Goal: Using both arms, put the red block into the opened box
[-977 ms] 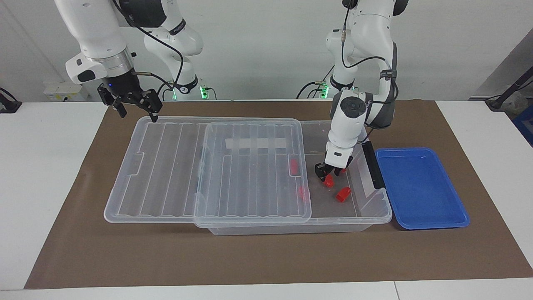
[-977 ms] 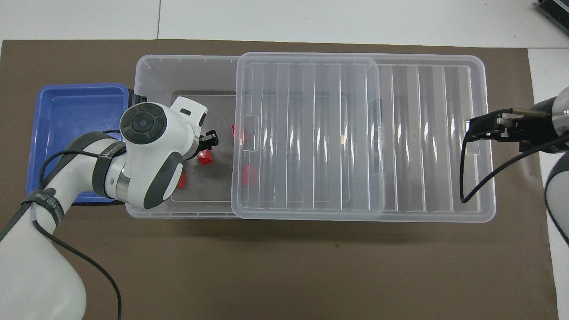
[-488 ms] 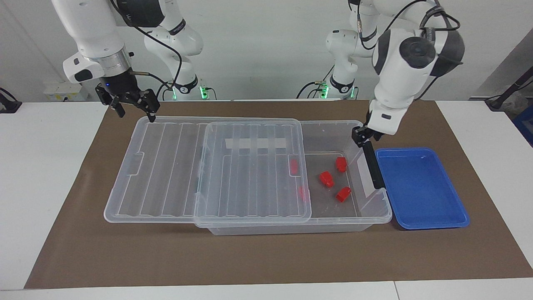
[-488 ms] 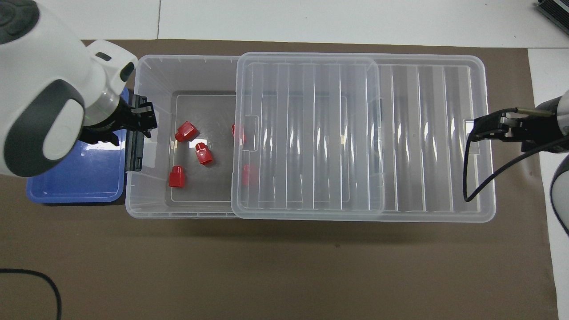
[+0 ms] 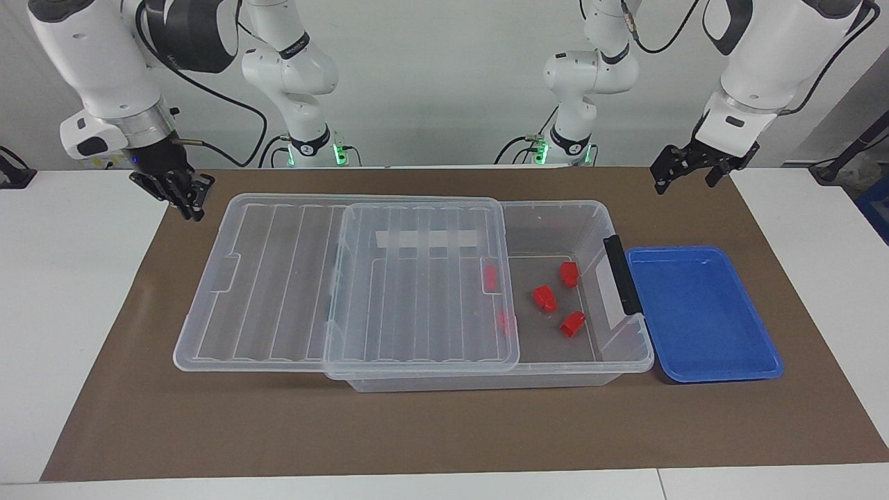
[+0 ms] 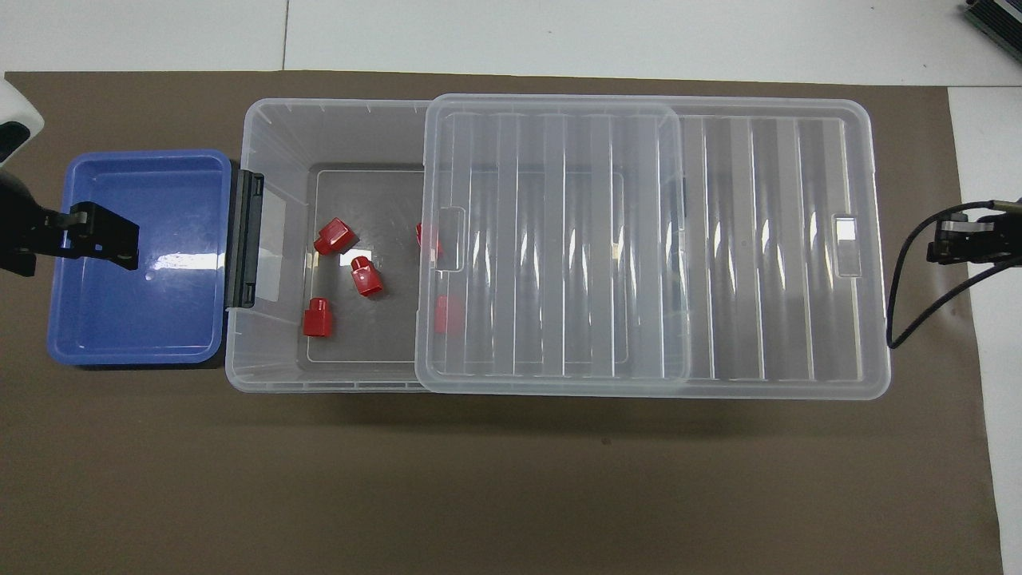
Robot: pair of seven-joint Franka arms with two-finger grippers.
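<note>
**Both arms pulled back, blocks left in the bin**

Since a second ago my left arm has lifted out of the clear storage bin (image 5: 628, 351) and swung away; my left end effector (image 5: 684, 173) now hangs at the upper right of the facing view, over the brown mat (image 5: 444, 430) just above the blue tray (image 5: 701, 316), fingers spread and holding nothing. My right end effector (image 5: 182, 198) has drifted off the lid's corner to the upper left of that view, over the mat's edge, fingertips pinched together on nothing.

Three red blocks (image 5: 544, 298) lie uncovered on the bin's floor, near the dark grey end handle (image 5: 621, 274); two more show dimly through the ribbed lid (image 5: 417, 292). That lid sits slid toward the right arm's end of the surface, covering the bin's middle and leaving the handle end uncovered. The same ribbed clear lid (image 5: 257, 292) extends past the bin toward the right arm's end.
</note>
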